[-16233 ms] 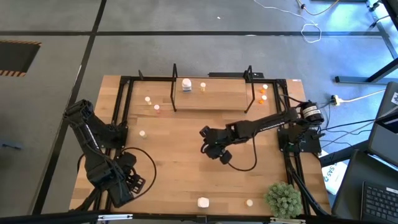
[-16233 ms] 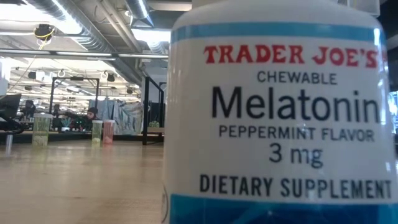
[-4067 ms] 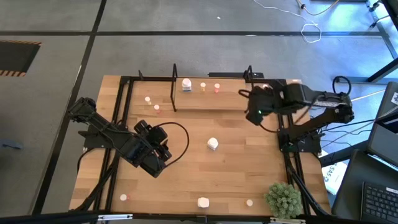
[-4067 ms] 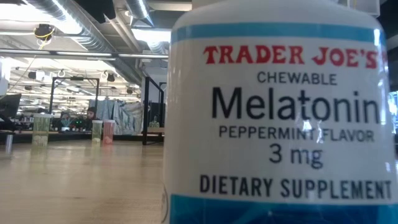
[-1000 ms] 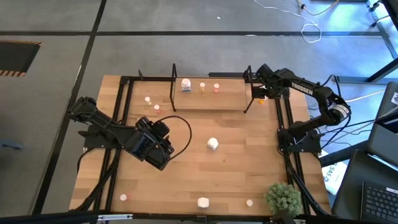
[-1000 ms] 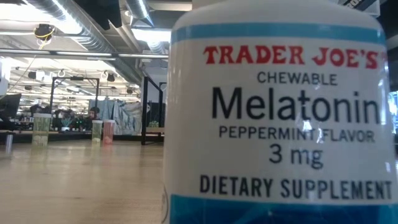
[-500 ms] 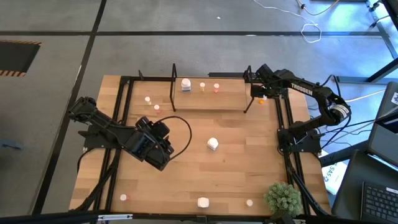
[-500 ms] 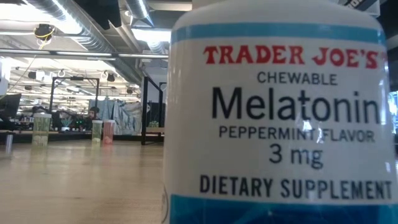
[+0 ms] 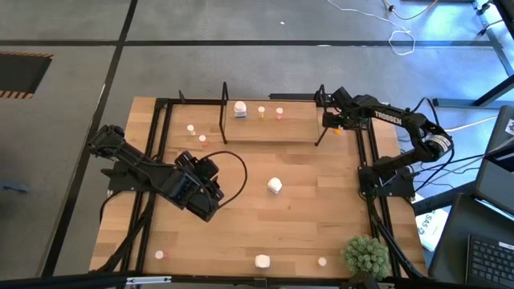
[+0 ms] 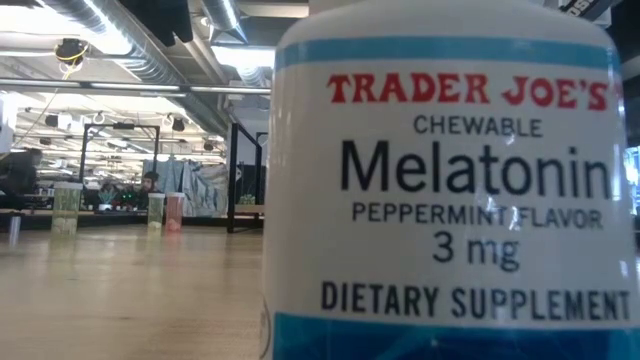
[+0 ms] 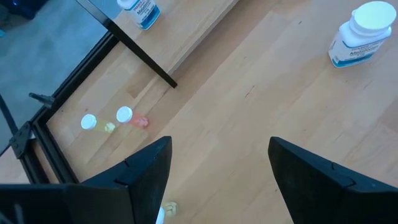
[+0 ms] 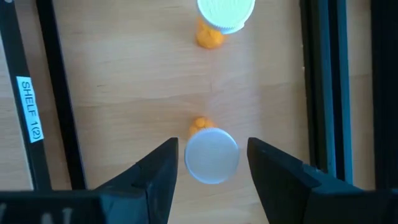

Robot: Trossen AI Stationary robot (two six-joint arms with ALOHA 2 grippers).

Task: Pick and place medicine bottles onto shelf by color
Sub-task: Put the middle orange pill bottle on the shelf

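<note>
My right gripper (image 12: 212, 148) hangs open, pointing down, beside the shelf's right end frame (image 9: 321, 112). Its fingers stand on either side of a white-capped orange medicine bottle (image 12: 211, 157) without touching it. A second orange bottle (image 12: 225, 15) stands just beyond. On the shelf (image 9: 269, 122) stand a white bottle (image 9: 240, 108), a cream one (image 9: 262, 111) and a pink one (image 9: 279, 112). My left gripper (image 9: 207, 195) waits open above the table's left half, and a white bottle (image 11: 360, 34) stands ahead of it on the table.
Two small bottles (image 9: 197, 133) stand left of the shelf. More stand by the near edge (image 9: 262, 261), (image 9: 322, 261), (image 9: 160, 254). A green plant (image 9: 365, 255) fills the near right corner. A white melatonin bottle (image 10: 440, 180) blocks most of the low view.
My right gripper has sunk toward the orange bottle by the shelf's right end, its fingers still apart. My left gripper has moved too.
</note>
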